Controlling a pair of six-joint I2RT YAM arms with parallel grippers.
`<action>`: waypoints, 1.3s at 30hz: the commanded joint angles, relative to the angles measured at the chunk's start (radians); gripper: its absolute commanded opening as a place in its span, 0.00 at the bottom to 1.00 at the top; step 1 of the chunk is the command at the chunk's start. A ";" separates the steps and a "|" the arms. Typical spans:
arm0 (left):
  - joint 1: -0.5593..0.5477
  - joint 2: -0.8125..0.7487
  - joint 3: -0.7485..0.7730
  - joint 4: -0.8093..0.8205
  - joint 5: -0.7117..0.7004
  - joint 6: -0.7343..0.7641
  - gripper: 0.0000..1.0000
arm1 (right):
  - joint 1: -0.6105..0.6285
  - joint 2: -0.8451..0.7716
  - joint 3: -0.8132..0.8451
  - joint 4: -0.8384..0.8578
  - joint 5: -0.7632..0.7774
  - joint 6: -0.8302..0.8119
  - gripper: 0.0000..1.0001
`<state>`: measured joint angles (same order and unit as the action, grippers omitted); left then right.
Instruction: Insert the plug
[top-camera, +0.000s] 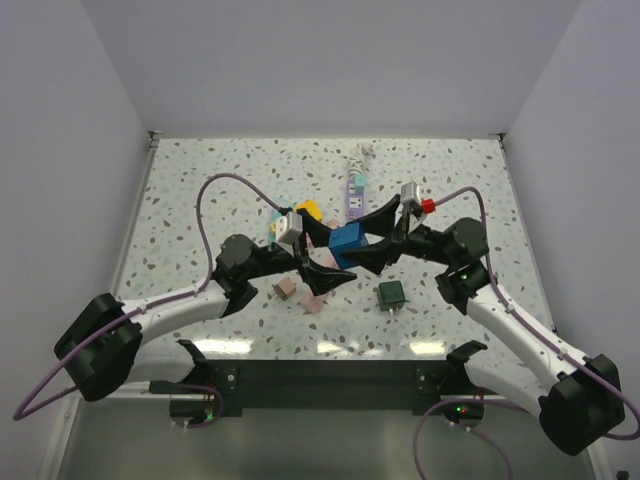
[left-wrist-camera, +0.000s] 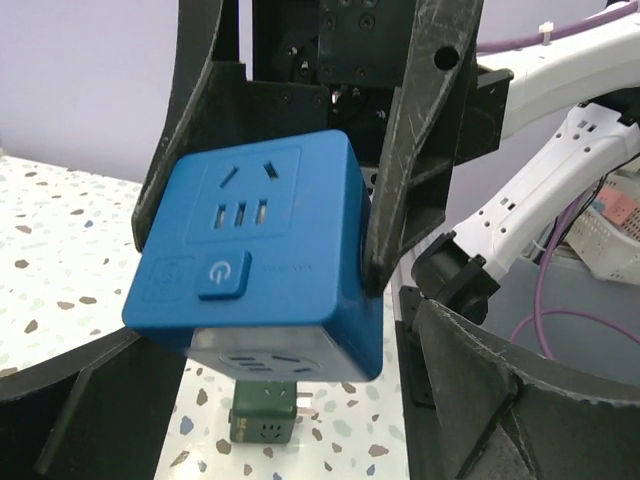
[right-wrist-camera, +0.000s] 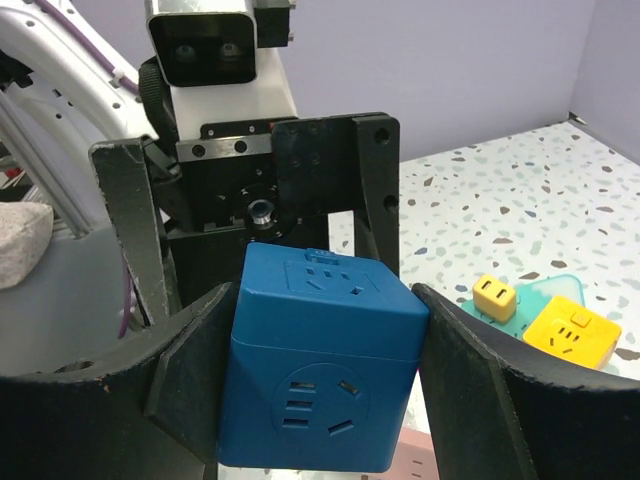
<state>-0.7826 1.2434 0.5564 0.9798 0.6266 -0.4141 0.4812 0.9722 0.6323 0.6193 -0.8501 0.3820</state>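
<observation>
Blue plug cube (right-wrist-camera: 320, 380) clamped in right tool (right-wrist-camera: 320, 350), above desk (top-camera: 200, 180); left tool (left-wrist-camera: 280, 325) spread wide, fingers flanking the cube.

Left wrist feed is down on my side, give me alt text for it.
A blue socket cube, power button facing the camera, is clamped between the right gripper's dark fingers reaching in from above. The left gripper's own fingers stand wide apart along the bottom, and a dark green cube sits on the speckled table below.
</observation>
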 joint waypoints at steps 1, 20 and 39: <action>0.002 0.027 0.060 0.120 0.053 -0.034 0.97 | 0.000 -0.021 -0.006 0.063 -0.018 -0.008 0.00; 0.003 0.077 0.077 0.030 0.039 0.127 0.00 | 0.000 -0.021 0.035 -0.159 0.159 -0.074 0.41; -0.013 0.103 0.060 -0.213 -0.227 0.405 0.00 | 0.000 0.028 0.161 -0.487 0.542 -0.111 0.86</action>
<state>-0.7792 1.3483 0.5972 0.7715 0.4641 -0.0906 0.4839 0.9920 0.7364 0.1814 -0.4541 0.2825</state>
